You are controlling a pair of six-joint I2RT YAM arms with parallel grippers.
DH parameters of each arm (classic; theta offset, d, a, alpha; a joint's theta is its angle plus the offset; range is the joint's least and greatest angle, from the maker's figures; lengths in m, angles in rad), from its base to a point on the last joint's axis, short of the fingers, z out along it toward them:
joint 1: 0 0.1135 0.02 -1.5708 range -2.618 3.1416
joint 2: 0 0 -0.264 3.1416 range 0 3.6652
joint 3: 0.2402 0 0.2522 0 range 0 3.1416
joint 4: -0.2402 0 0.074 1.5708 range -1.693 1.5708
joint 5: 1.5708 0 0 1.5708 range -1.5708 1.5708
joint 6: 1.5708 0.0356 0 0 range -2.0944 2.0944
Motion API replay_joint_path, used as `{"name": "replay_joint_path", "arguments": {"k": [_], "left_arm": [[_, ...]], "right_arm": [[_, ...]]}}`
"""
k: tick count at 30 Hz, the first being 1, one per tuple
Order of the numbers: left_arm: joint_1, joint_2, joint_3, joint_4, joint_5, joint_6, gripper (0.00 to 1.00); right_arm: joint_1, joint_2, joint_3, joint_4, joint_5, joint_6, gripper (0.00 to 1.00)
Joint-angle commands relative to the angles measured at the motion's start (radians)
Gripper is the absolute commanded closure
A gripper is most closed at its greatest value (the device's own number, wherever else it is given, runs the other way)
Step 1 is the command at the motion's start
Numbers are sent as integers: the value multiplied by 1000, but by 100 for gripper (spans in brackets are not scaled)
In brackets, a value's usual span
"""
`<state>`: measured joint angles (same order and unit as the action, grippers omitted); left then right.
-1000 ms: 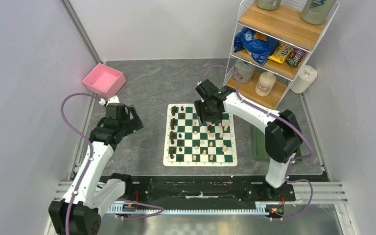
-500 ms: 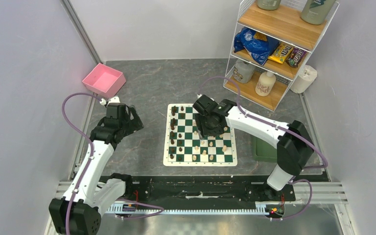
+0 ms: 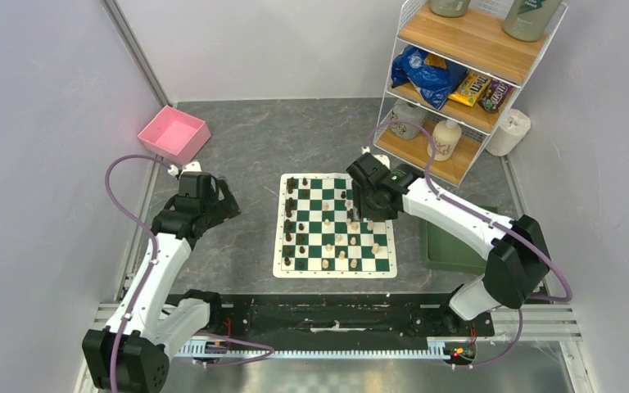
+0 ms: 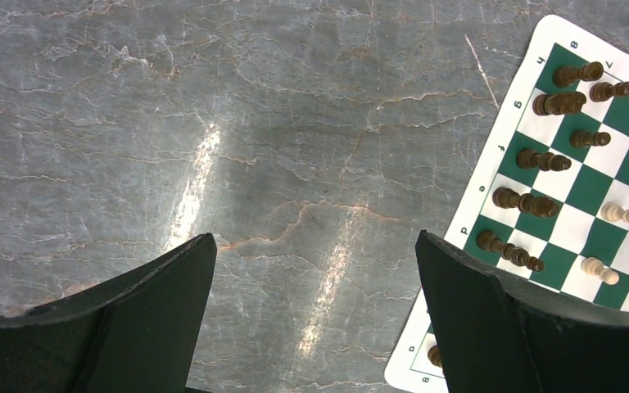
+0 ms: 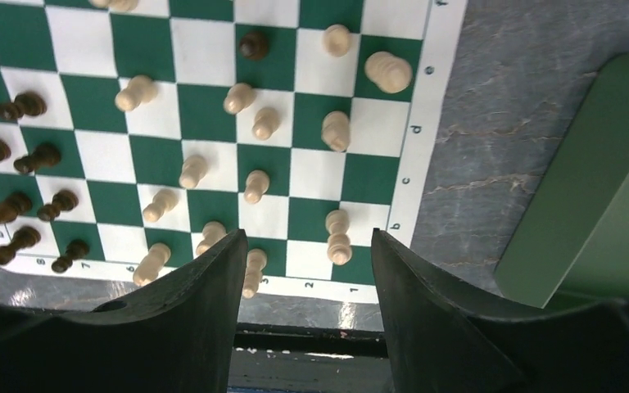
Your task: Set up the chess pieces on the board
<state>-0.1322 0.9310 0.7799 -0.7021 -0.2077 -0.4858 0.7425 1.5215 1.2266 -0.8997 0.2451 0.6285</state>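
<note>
The board (image 3: 278, 246) lies mid-table. Dark brown chess pieces (image 3: 291, 217) stand in its two left columns. Pale cream pieces (image 3: 352, 241) are scattered over its right half, with two dark ones (image 5: 253, 45) among them. My right gripper (image 3: 366, 211) hovers above the board's far right part, open and empty. In its wrist view (image 5: 307, 237) the cream pieces (image 5: 337, 236) and board border (image 5: 426, 139) lie below. My left gripper (image 3: 225, 205) is open and empty over bare table left of the board. Its wrist view (image 4: 315, 237) shows the board's edge (image 4: 504, 123) and dark pieces (image 4: 545, 160).
A plain green tray (image 3: 446, 246) lies just right of the board, also in the right wrist view (image 5: 590, 180). A pink bin (image 3: 174, 133) sits at the far left. A wire shelf (image 3: 459, 82) with snacks and bottles and a paper roll (image 3: 509, 131) stand at the far right.
My right gripper has swung from over the board's far middle to its far right part, still open. The left arm has not moved.
</note>
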Motion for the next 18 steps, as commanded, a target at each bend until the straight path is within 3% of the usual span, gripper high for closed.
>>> {"name": "replay_joint_path", "arguments": {"k": [1, 11, 18], "left_arm": [[0, -14, 27, 10, -10, 24, 1], [0, -18, 25, 10, -7, 22, 1], [0, -17, 27, 10, -9, 22, 1]], "right_arm": [[-47, -4, -1, 16, -17, 27, 36], [-80, -95, -97, 38, -4, 104, 38], [-119, -118, -58, 61, 23, 70, 36]]}}
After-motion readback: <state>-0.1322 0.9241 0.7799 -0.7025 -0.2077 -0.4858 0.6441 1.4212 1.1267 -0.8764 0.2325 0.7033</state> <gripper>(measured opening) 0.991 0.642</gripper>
